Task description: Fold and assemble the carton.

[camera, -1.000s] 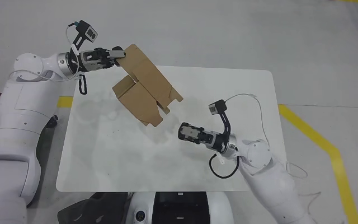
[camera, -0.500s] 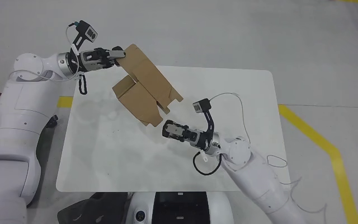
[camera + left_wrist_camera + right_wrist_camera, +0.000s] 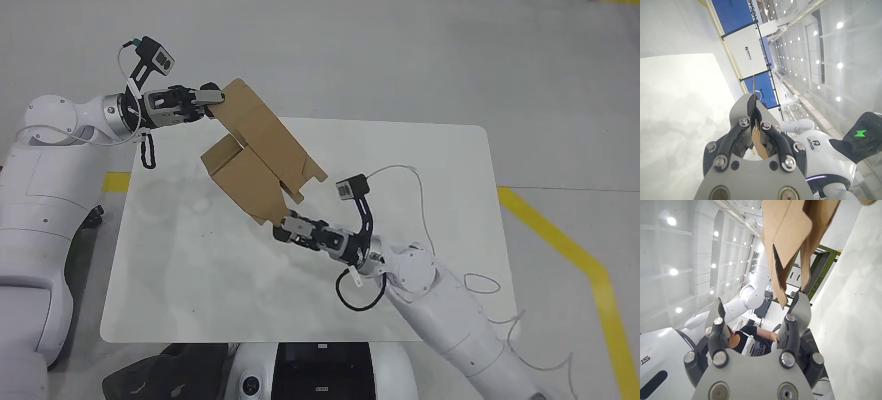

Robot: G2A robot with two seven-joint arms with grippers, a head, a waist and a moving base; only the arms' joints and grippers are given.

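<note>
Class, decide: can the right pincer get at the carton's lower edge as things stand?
Probably yes: the right pincer is open right beside the carton, whose lower flap hangs just ahead of it, with nothing between them.

Left gripper (image 3: 754, 106) clamped tight on a thin edge of the carton (image 3: 759, 144), pads pressed flat against both faces. Brown cardboard seen edge-on, poking out just past the fingertips and running back between the black linkages. White table (image 3: 677, 85) next to it, kinda smudgy. Farther back: white sign panel (image 3: 745, 55) on black posts, blue wall (image 3: 734, 13), rows of ceiling lights (image 3: 840, 24).
</note>
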